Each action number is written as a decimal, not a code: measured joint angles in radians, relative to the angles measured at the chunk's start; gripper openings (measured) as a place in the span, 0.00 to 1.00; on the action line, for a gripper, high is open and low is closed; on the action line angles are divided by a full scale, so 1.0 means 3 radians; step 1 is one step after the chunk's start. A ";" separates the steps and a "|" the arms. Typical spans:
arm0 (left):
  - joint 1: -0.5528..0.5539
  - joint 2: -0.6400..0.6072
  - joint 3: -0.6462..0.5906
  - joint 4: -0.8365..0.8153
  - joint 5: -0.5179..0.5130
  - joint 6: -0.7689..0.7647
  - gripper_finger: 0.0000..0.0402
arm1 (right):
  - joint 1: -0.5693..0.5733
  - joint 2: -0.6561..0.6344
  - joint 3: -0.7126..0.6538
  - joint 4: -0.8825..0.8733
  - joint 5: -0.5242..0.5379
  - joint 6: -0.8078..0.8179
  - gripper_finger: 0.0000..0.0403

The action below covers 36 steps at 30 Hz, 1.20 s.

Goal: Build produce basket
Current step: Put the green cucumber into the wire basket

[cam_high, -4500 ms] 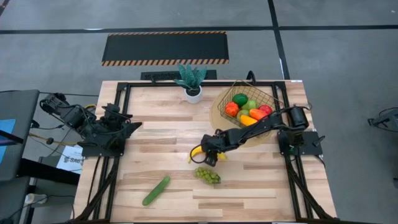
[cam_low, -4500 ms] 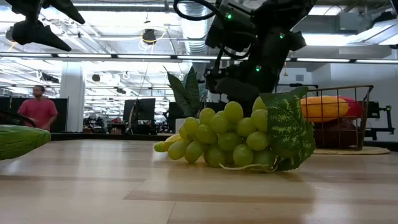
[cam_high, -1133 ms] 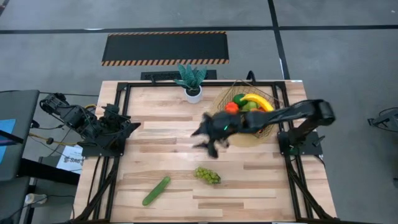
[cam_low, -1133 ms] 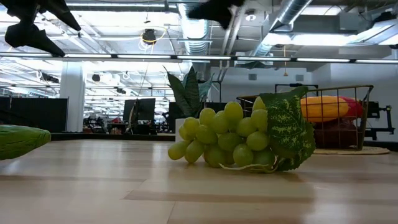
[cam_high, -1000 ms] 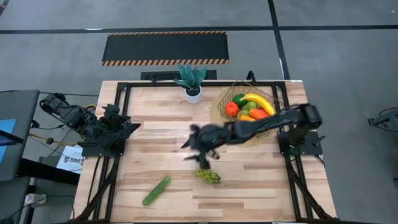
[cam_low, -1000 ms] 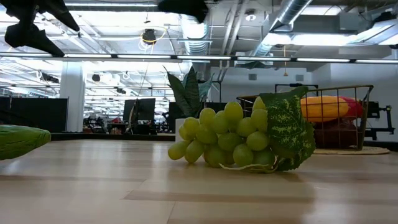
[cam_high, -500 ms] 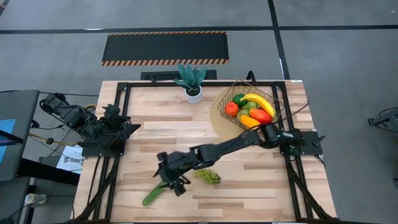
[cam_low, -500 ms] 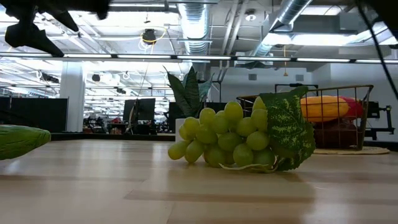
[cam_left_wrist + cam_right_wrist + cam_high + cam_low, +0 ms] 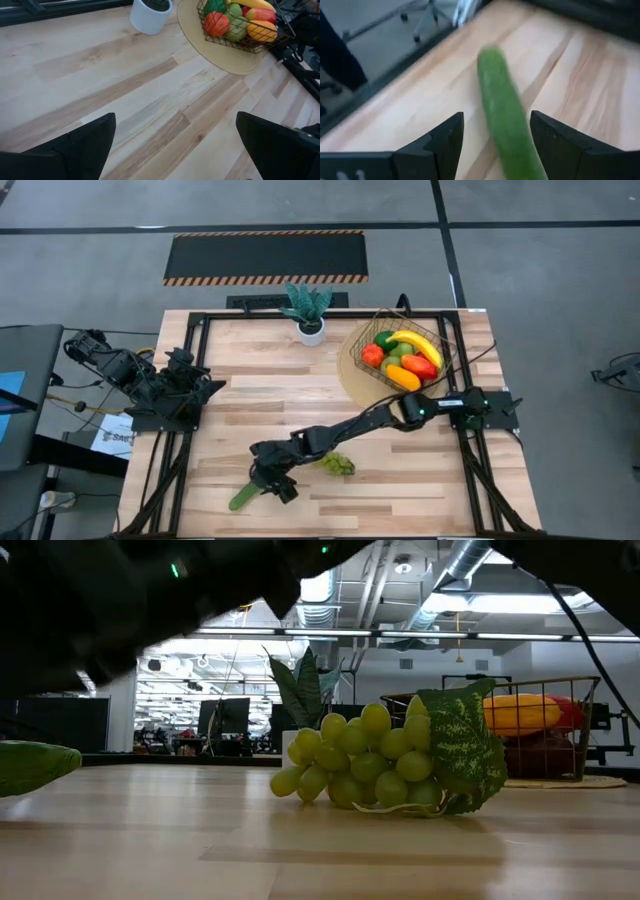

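A green cucumber (image 9: 240, 499) lies on the table near its near left edge. My right gripper (image 9: 268, 483) reaches across the table and is open over the cucumber's far end. In the right wrist view the cucumber (image 9: 501, 112) lies between the two spread fingers of the gripper (image 9: 496, 120), which do not touch it. A bunch of green grapes (image 9: 337, 465) lies near the middle. The gold wire basket (image 9: 437, 338) at the far right holds a banana, an apple, an orange and other fruits. My left gripper (image 9: 210, 385) waits open at the left edge.
The basket stands on a round tan mat (image 9: 352, 370). A spiky green plant in a white pot (image 9: 309, 315) stands at the far edge. In the low view the grapes (image 9: 385, 770) fill the middle and my right arm darkens the upper left.
My right gripper has swung from the middle of the table toward the near left edge and risen to above the cucumber, passing the grapes. Its fingers now stand on either side of the cucumber. The cucumber and grapes have not moved.
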<state>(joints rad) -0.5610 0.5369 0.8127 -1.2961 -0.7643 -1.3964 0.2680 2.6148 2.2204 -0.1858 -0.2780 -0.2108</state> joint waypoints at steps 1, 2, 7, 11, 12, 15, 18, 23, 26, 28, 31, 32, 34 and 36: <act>0.0000 -0.0001 0.0000 -0.0001 0.0000 0.0012 0.99 | -0.0001 0.0034 0.0000 -0.0011 0.0002 0.0003 0.62; 0.0000 0.0000 0.0000 0.0000 0.0000 0.0016 0.99 | -0.0002 0.0064 0.0001 -0.0003 0.0024 0.0012 0.62; 0.0000 0.0000 0.0000 -0.0002 -0.0001 0.0017 0.99 | -0.0041 0.0086 0.0000 -0.0158 0.0050 0.0081 0.62; 0.0000 0.0000 0.0000 -0.0004 -0.0002 0.0018 0.99 | -0.0075 0.0083 0.0001 -0.0270 0.0058 0.0071 0.60; 0.0000 -0.0001 0.0000 -0.0004 -0.0002 0.0018 0.99 | -0.0076 0.0083 0.0000 -0.0282 0.0060 0.0070 0.59; 0.0000 -0.0001 0.0000 -0.0005 -0.0003 0.0018 0.99 | -0.0074 0.0083 0.0001 -0.0334 0.0060 0.0066 0.52; -0.0001 0.0000 0.0000 -0.0013 -0.0003 0.0053 0.99 | -0.0063 0.0083 0.0001 -0.0413 0.0060 0.0062 0.40; 0.0000 0.0000 0.0000 -0.0014 -0.0004 0.0078 0.99 | -0.0065 0.0062 0.0001 -0.0441 0.0051 0.0238 0.23; 0.0000 0.0000 0.0000 -0.0014 -0.0004 0.0078 0.99 | -0.0094 -0.0043 -0.0004 -0.0469 0.0051 0.0399 0.23; 0.0000 -0.0001 0.0000 -0.0014 -0.0004 0.0076 0.99 | -0.0131 -0.0206 -0.0004 -0.0573 0.0050 0.0453 0.23; -0.0001 0.0000 0.0000 -0.0014 -0.0004 0.0078 0.99 | -0.0247 -0.0559 0.0000 -0.0856 0.0049 0.0451 0.27; -0.0001 -0.0001 0.0000 -0.0014 -0.0004 0.0076 0.99 | -0.0301 -0.0686 0.0000 -0.1008 0.0047 0.0446 0.28; -0.0001 0.0000 0.0000 -0.0013 -0.0004 0.0076 0.99 | -0.0433 -0.0944 0.0001 -0.1352 0.0049 0.0397 0.30; -0.0001 0.0000 0.0000 -0.0013 -0.0004 0.0075 0.99 | -0.0588 -0.1218 0.0001 -0.1753 0.0051 0.0297 0.30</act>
<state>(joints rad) -0.5613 0.5369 0.8127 -1.2999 -0.7654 -1.3739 0.0916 2.2493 2.2205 -0.7117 -0.2626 -0.1218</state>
